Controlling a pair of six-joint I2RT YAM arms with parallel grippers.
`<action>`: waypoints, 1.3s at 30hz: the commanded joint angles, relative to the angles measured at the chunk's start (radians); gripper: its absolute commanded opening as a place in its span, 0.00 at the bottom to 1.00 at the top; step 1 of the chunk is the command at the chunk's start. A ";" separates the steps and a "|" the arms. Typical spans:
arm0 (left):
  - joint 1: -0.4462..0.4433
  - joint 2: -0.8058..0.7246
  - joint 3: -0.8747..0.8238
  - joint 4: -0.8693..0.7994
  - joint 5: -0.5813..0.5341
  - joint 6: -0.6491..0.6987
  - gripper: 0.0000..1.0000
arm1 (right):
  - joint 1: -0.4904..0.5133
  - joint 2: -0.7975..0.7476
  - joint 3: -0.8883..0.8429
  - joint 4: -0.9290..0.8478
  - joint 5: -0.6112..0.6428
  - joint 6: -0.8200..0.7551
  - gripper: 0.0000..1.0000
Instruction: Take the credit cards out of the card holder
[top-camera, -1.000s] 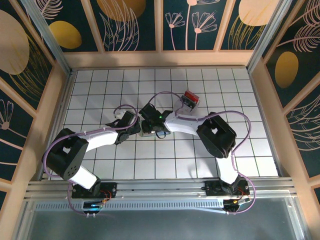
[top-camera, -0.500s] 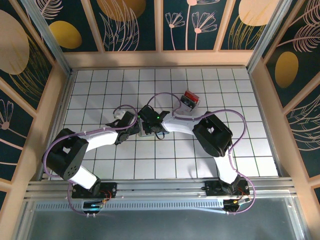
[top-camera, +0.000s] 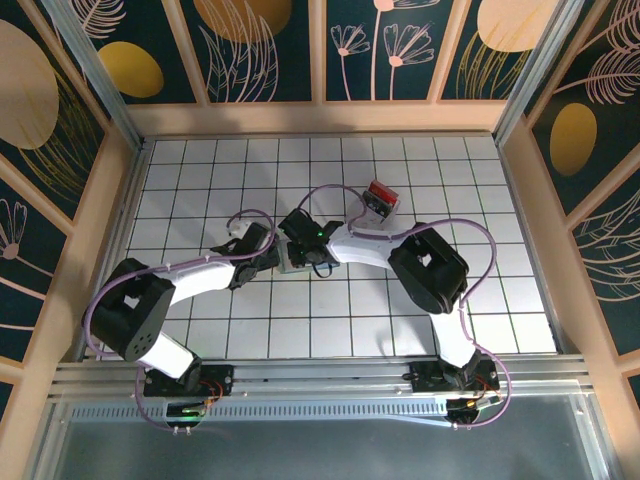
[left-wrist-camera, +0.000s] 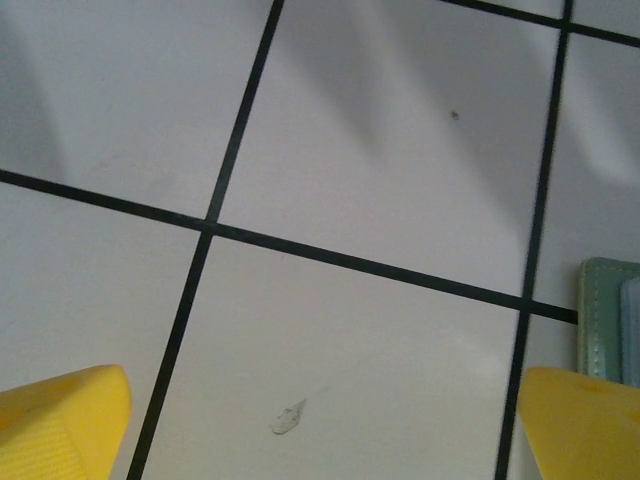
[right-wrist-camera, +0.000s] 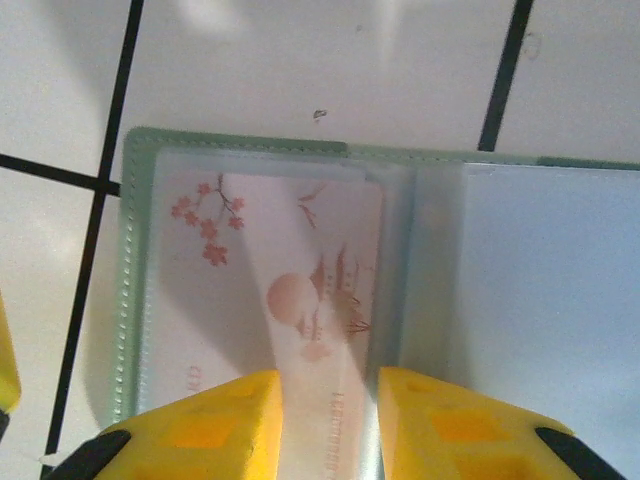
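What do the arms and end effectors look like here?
The left arm and right arm have white links, bulky black joints and looping purple cables. The left end effector and right end effector have yellow fingers.

Print on the credit card (right-wrist-camera: 270, 270) is too blurred to read.

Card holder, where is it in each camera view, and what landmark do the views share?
Top external: card holder at the centre of the table, mostly hidden under the meeting arms.
Left wrist: card holder's green edge at the right border.
Right wrist: card holder open across the middle, a patterned card in its left pocket.
Shared landmark: black grid lines on the white table.
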 joint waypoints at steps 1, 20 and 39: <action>-0.004 -0.037 0.018 0.031 0.034 0.061 0.99 | -0.023 -0.068 -0.039 0.037 -0.039 0.029 0.33; -0.007 0.117 0.078 0.032 0.063 0.115 0.99 | -0.065 -0.039 -0.050 0.099 -0.133 0.029 0.31; -0.008 0.155 0.066 0.013 0.051 0.103 0.99 | -0.083 0.014 -0.049 0.109 -0.222 0.052 0.32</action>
